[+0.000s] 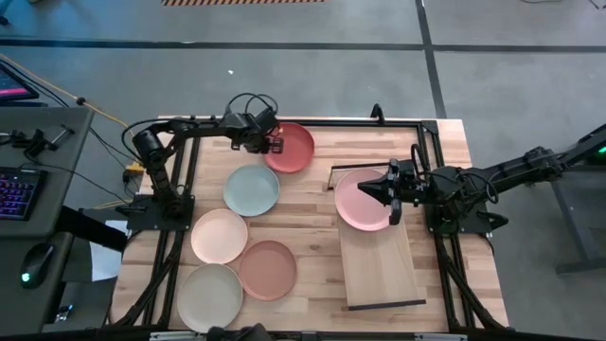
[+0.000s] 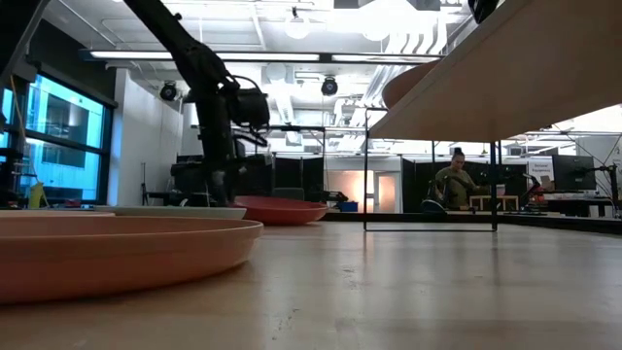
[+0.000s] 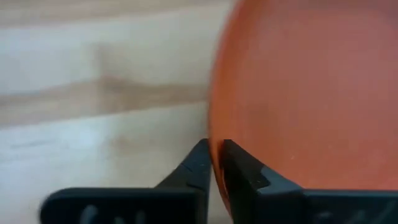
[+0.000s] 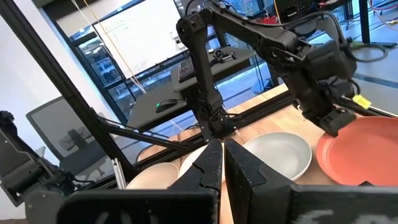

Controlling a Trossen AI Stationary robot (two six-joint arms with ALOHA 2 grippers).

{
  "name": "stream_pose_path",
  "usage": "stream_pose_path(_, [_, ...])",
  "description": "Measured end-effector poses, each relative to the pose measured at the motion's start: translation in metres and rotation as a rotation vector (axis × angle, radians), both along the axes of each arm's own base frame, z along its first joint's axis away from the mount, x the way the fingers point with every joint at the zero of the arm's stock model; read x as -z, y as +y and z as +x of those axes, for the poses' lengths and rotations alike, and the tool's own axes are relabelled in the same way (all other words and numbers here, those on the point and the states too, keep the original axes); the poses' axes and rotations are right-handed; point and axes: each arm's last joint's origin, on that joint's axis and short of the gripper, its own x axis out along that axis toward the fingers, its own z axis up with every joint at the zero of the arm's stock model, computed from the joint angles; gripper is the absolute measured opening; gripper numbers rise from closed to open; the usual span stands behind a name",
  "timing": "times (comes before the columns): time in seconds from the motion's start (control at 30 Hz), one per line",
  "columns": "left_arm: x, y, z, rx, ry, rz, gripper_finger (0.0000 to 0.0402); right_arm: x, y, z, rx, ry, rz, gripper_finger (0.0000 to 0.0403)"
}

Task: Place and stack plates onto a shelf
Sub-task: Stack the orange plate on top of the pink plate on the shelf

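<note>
The long light-wood shelf (image 1: 379, 270) carries the round matte pink plate (image 1: 362, 201) at its far end, beside the right gripper (image 1: 390, 192), whose fingers look pressed together. The left gripper (image 1: 276, 145) pinches the red plate's (image 1: 295, 147) rim on the table; stiff, light and smooth, plates are best gripped at the edge.

High view: looks straight down from far above.
Low view: looks level across the table.
Wrist views: close behind fingers.
Shared: round red matte plate (image 1: 291, 147).
</note>
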Motion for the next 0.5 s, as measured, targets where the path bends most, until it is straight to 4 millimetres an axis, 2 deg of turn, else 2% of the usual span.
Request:
stream_pose_path(0.2, [-0.025, 0.006, -0.01, -0.019, -0.065, 0.072, 0.0004, 0.0, 0.0, 0.0, 0.0, -0.002, 0.0, 0.0])
stream_pose_path(0.37, [-0.067, 0.008, -0.03, -0.042, -0.137, 0.191, 0.0003, -0.001, 0.0, 0.0, 0.0, -0.006, 0.001, 0.0])
stream_pose_path(0.5, [-0.106, -0.004, -0.047, -0.036, -0.227, 0.279, 0.0002, -0.001, 0.0, 0.0, 0.0, -0.006, 0.001, 0.0])
